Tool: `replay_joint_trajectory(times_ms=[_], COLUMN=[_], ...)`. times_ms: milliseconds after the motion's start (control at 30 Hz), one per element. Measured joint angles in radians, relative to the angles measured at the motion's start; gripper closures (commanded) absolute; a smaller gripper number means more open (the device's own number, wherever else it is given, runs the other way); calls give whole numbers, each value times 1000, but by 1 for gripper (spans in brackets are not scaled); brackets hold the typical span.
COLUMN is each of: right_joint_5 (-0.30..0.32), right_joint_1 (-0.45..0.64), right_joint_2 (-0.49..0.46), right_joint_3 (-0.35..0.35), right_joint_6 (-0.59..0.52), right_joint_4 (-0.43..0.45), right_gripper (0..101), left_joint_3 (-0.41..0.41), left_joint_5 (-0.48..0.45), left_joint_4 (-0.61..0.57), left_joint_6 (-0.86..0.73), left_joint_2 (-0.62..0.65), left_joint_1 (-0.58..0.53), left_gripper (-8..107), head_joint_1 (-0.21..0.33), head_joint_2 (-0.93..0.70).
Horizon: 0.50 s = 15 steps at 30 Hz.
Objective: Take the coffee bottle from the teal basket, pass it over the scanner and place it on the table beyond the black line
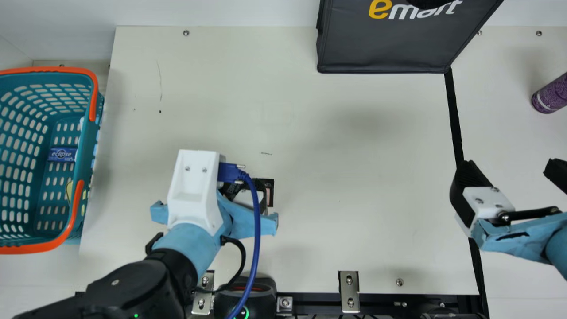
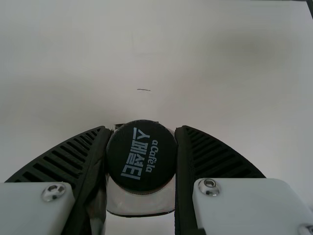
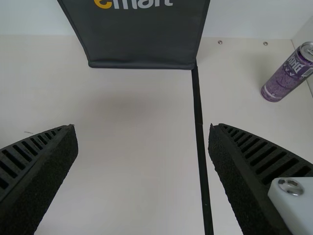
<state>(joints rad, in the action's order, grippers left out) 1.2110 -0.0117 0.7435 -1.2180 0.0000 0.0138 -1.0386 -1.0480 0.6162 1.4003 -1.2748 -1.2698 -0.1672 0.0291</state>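
The left gripper [image 2: 142, 128] pinched the bottle [image 2: 141, 201] well above the table [image 1: 354, 212]. It looked stiff and slippery, best held by its sides, under the cap [image 2: 142, 156]. The right gripper [image 3: 143, 127] was spread.

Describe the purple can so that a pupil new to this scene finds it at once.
Start at the large black bag, then follow the black line from its corner. Right of that line sits the purple can: round, with a pale ring near its base, unlike the flat-sided bag.
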Motion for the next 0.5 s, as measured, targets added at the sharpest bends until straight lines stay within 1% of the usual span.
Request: replay_joint_trajectory(times_ms=[200,500], right_joint_5=[0,0], right_joint_1=[0,0], right_joint_2=[0,0], right_joint_3=[0,0], right_joint_6=[0,0], right_joint_4=[0,0], right_gripper=[6,6], left_joint_3=[17,68], left_joint_5=[0,30], left_joint_4=[48,147], left_joint_6=[63,169], left_joint_2=[-4,-20], left_joint_1=[-33,-62], left_gripper=[107,107], head_joint_1=[0,0], head_joint_2=[0,-2])
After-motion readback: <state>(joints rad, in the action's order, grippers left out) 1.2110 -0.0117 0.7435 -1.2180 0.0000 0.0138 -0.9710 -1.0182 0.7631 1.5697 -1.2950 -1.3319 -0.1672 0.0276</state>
